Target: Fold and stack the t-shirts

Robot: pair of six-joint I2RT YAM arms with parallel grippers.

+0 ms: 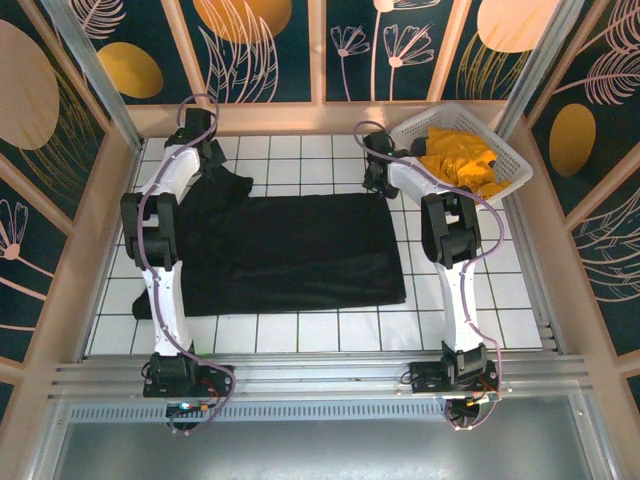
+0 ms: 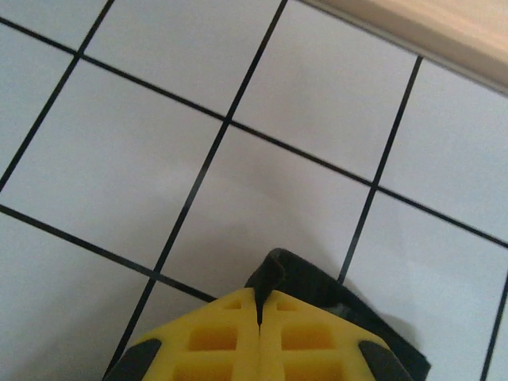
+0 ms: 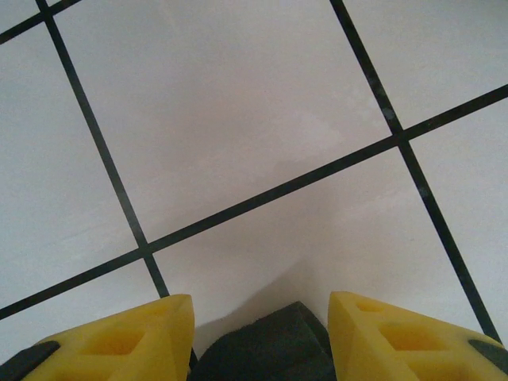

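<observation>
The left gripper [image 2: 260,300] is nipped tight on the far left corner of the black t-shirt [image 1: 290,250] — the right gripper [image 3: 260,305] is spread over its far right corner.

The black t-shirt lies spread flat on the tiled table [image 1: 300,330] between the two arms. A thin ridge of it is pinched between the left fingers [image 2: 214,333], while the right fingers [image 3: 119,341] stand apart with cloth between them, ungripped. It looks light and limp, likely to sag and wrinkle — best taken at both far corners and lifted evenly. Beyond its far right corner a white basket [image 1: 515,172] holds crumpled orange-yellow t-shirts [image 1: 460,160]. Count: one black shirt, one basket; the orange heap cannot be told apart into a number.
</observation>
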